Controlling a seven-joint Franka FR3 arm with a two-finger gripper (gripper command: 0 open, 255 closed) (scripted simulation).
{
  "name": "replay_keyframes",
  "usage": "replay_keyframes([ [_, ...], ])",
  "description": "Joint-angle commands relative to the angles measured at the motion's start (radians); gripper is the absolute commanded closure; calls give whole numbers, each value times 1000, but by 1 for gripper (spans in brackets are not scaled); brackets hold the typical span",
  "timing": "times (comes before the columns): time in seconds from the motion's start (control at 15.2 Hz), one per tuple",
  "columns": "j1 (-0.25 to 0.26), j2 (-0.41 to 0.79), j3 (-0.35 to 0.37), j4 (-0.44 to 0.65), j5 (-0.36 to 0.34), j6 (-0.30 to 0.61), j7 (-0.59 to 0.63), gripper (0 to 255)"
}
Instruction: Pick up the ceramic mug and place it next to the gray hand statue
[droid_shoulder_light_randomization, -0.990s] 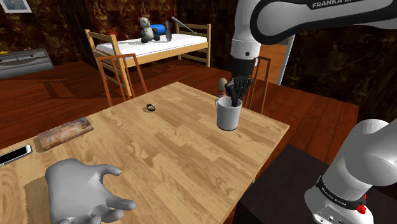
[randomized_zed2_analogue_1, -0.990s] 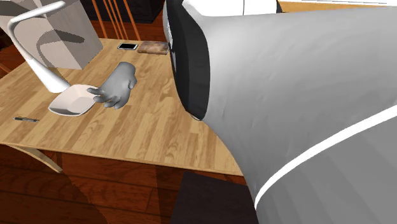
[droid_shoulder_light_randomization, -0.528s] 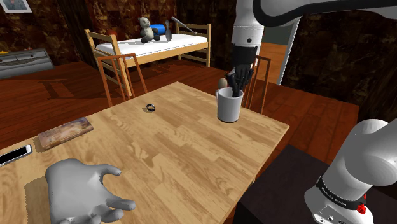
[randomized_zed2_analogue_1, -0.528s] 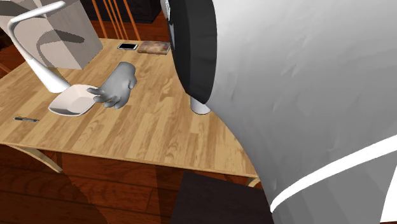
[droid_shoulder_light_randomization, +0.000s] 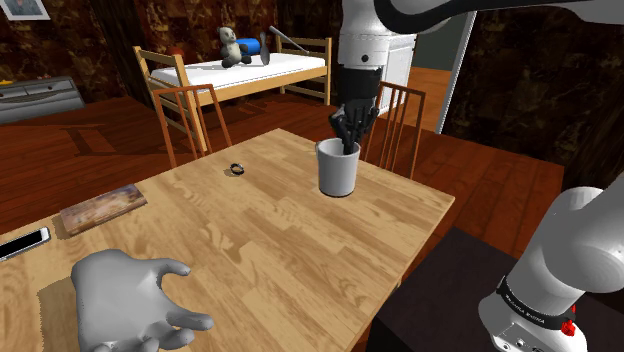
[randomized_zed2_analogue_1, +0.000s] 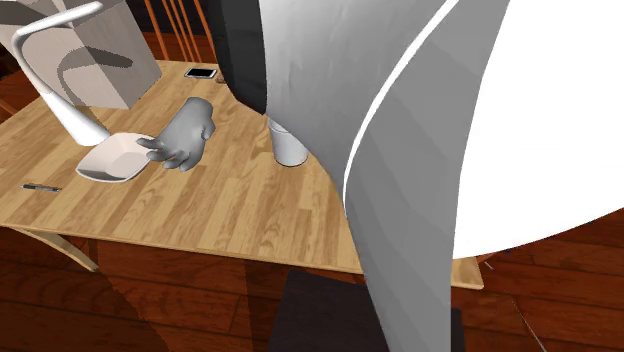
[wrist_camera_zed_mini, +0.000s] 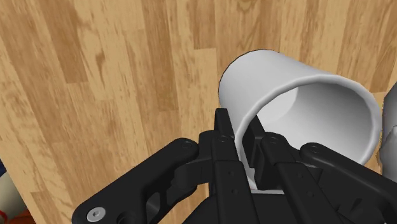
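Grasps the white mug (wrist_camera_zed_mini: 299, 108) by its wall with the black gripper (wrist_camera_zed_mini: 245, 137), one finger inside the rim, one outside. Holds it upright just under the jaws, over the wooden table (droid_shoulder_light_randomization: 280, 250). Finds the grey hand statue (droid_shoulder_light_randomization: 130, 300) well apart from the jaws, across the tabletop.

On the table (droid_shoulder_light_randomization: 280, 250): one mug (droid_shoulder_light_randomization: 338, 170), one grey hand statue (droid_shoulder_light_randomization: 128, 298), one book (droid_shoulder_light_randomization: 102, 207), one phone (droid_shoulder_light_randomization: 22, 243). Beyond the table — two chairs (droid_shoulder_light_randomization: 185, 92), one bed (droid_shoulder_light_randomization: 250, 68).
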Motion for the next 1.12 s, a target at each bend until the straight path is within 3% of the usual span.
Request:
replay_keyframes([
  [0.0, 10, 55, 38, 48, -5, 13, 51, 255],
  [0.46, 56, 270, 159, 262, -71, 22, 238, 255],
  [0.86, 150, 526, 241, 538, -205, -19, 420, 255],
  [1.06, 149, 516, 236, 486, -199, 25, 414, 255],
])
